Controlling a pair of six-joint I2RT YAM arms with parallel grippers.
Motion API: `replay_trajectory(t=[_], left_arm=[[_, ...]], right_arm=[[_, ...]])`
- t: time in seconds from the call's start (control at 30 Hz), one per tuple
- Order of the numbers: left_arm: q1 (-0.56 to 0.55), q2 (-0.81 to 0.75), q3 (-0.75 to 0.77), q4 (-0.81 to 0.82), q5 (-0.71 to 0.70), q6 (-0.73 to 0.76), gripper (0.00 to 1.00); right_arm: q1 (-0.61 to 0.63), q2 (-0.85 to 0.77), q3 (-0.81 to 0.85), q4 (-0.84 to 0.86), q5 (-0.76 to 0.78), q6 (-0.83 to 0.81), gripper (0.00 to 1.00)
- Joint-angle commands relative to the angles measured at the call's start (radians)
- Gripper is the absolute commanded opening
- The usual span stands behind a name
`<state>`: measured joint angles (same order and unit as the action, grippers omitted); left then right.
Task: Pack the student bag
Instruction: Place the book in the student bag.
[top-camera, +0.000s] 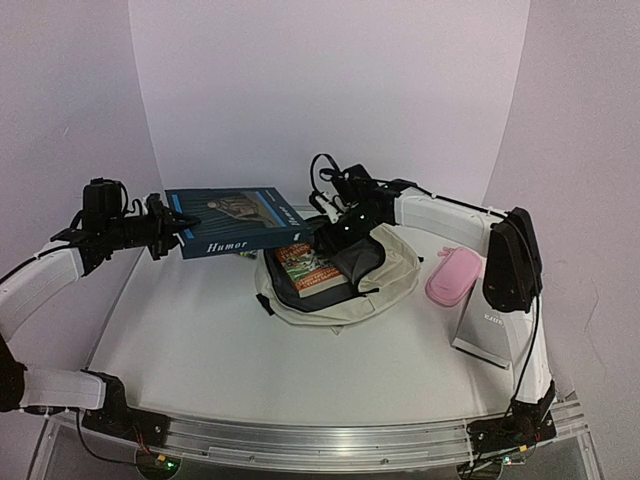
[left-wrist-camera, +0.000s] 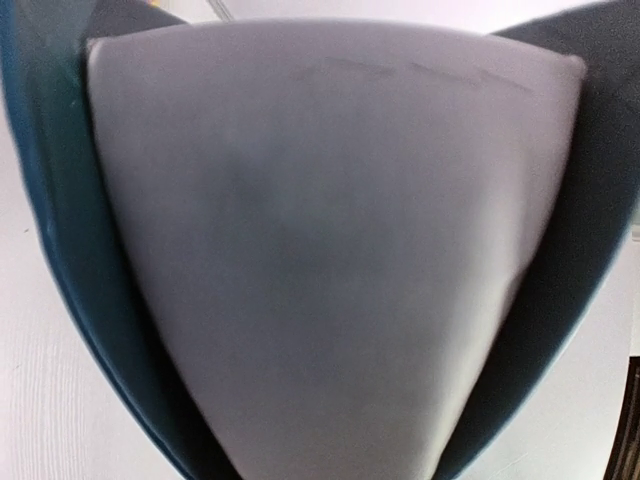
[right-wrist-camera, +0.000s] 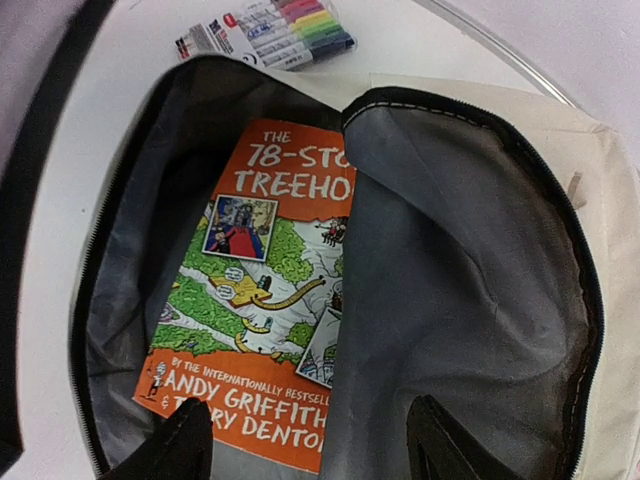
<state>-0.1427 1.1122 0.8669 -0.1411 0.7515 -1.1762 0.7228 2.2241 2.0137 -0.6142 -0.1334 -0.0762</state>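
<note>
1. Presently, the blue book (top-camera: 240, 222) is clamped at its left end by the left fingers (top-camera: 165, 233), which are closed tight on it, and it is held in the air above the surface (top-camera: 200, 350).
2. The right fingers (top-camera: 338, 232) are spread wide over the bag's mouth; nothing is seen gripped between them.
3. The bag (top-camera: 392, 272) is laid at mid-surface, unzipped, with its dark lining exposed and an orange book (top-camera: 305, 268) lodged inside.
4. A marker pack (right-wrist-camera: 280, 30) is seen just beyond the bag, and a pink case (top-camera: 453, 275) is set to its right.

Plain white curved backdrop (top-camera: 330, 90), white tabletop (top-camera: 230, 360), aluminium rail (top-camera: 320, 438) along near edge
</note>
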Motion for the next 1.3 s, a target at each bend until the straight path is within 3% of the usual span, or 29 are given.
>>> replay_trajectory(t=[0.0, 0.2, 0.33, 0.43, 0.5, 0.83, 1.0, 1.27], left_arm=[[0.007, -0.049, 0.007, -0.068, -0.03, 0.043, 0.0], [0.007, -0.07, -0.004, -0.124, -0.04, 0.055, 0.0], [0.007, -0.07, -0.016, -0.123, -0.028, 0.06, 0.0], [0.007, -0.057, -0.025, -0.124, 0.0, 0.078, 0.0], [0.007, -0.051, -0.034, -0.11, 0.03, 0.09, 0.0], [0.006, 0.021, -0.084, 0.006, 0.199, 0.135, 0.0], [0.006, 0.068, -0.098, 0.073, 0.222, 0.126, 0.0], [-0.008, 0.226, -0.09, 0.312, 0.222, 0.058, 0.0]], right_arm=[[0.023, 0.059, 0.065, 0.003, 0.078, -0.041, 0.65], [0.023, 0.116, 0.083, 0.011, 0.176, -0.043, 0.53], [0.023, 0.121, 0.098, 0.013, 0.228, -0.046, 0.33], [0.021, 0.116, 0.123, 0.014, 0.263, -0.035, 0.06], [0.021, 0.1, 0.142, 0.014, 0.24, -0.018, 0.0], [0.008, 0.027, 0.239, -0.003, 0.113, 0.068, 0.0], [-0.01, 0.008, 0.257, -0.002, 0.076, 0.128, 0.0], [-0.012, -0.013, 0.272, -0.002, -0.003, 0.155, 0.0]])
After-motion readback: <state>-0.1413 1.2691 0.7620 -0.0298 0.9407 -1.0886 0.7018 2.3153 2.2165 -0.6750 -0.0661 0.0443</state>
